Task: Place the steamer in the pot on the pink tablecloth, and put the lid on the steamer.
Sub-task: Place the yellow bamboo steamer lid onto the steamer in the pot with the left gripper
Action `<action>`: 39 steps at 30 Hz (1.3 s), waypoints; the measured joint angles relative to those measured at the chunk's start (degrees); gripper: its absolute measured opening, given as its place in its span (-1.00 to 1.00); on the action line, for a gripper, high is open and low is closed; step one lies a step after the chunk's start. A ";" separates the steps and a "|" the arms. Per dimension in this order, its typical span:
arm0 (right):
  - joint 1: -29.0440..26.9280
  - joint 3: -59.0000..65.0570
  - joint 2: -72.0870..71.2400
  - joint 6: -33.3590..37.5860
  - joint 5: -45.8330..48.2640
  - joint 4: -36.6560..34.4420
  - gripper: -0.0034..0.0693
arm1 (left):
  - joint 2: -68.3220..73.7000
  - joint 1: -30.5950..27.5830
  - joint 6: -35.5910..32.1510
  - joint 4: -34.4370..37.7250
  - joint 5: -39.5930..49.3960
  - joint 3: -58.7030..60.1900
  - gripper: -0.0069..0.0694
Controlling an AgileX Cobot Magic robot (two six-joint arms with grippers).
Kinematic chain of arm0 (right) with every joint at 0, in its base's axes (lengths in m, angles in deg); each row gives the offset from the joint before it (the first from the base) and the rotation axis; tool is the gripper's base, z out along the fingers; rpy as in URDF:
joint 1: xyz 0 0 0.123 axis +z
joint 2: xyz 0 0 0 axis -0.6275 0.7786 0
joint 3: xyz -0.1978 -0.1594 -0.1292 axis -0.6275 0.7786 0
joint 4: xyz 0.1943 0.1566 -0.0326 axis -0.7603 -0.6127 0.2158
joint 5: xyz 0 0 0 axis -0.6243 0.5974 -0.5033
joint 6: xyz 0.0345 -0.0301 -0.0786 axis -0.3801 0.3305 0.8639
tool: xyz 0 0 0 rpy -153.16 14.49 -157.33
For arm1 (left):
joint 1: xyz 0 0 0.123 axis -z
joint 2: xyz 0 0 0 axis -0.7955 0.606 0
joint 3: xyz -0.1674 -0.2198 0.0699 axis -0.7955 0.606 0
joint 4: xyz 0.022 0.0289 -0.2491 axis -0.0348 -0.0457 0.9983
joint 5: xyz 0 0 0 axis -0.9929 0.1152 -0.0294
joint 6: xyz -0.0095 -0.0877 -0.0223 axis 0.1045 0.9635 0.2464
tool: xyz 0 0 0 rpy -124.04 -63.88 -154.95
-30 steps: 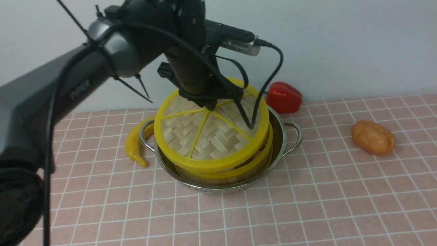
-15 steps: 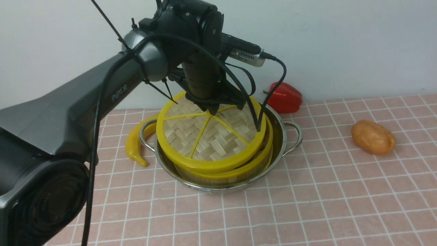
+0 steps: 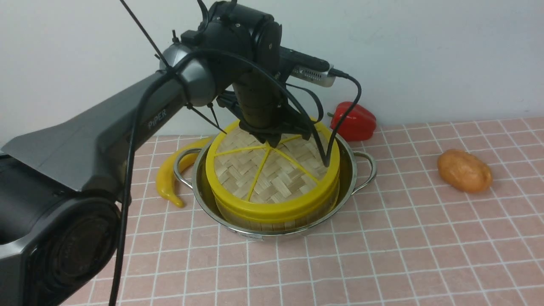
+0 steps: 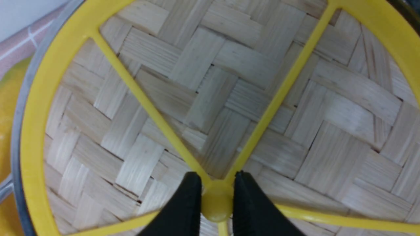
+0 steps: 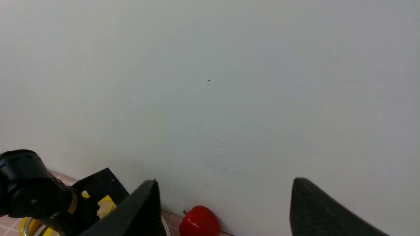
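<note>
The steamer (image 3: 272, 219) stands in the shiny steel pot (image 3: 352, 170) on the pink tablecloth (image 3: 382, 255). The woven bamboo lid (image 3: 263, 174) with its yellow rim and spokes lies level on the steamer. My left gripper (image 3: 270, 142) reaches down from above and is shut on the lid's centre knob (image 4: 217, 201); the lid (image 4: 210, 85) fills the left wrist view. The steamer's contents are hidden under the lid. My right gripper (image 5: 224, 185) is open and empty, raised and facing the wall; it does not show in the front view.
A yellow banana (image 3: 168, 178) lies against the pot's left handle. A red bell pepper (image 3: 353, 121) sits behind the pot by the wall, also in the right wrist view (image 5: 199, 222). An orange potato-like toy (image 3: 464, 171) lies at the right.
The lid, tilted and offset to the left a second ago, has moved right and down and now sits level on the steamer. My left arm moved right with it.
</note>
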 joint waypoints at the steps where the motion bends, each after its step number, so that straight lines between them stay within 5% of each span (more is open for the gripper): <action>1: 0.00 0.00 0.00 0.00 0.00 0.00 0.51 | 0.00 0.00 0.00 0.00 0.00 0.00 -0.52; 39: 0.00 0.00 0.00 0.25 0.00 0.10 0.51 | 1.30 0.00 0.05 -0.19 0.52 -1.20 -0.52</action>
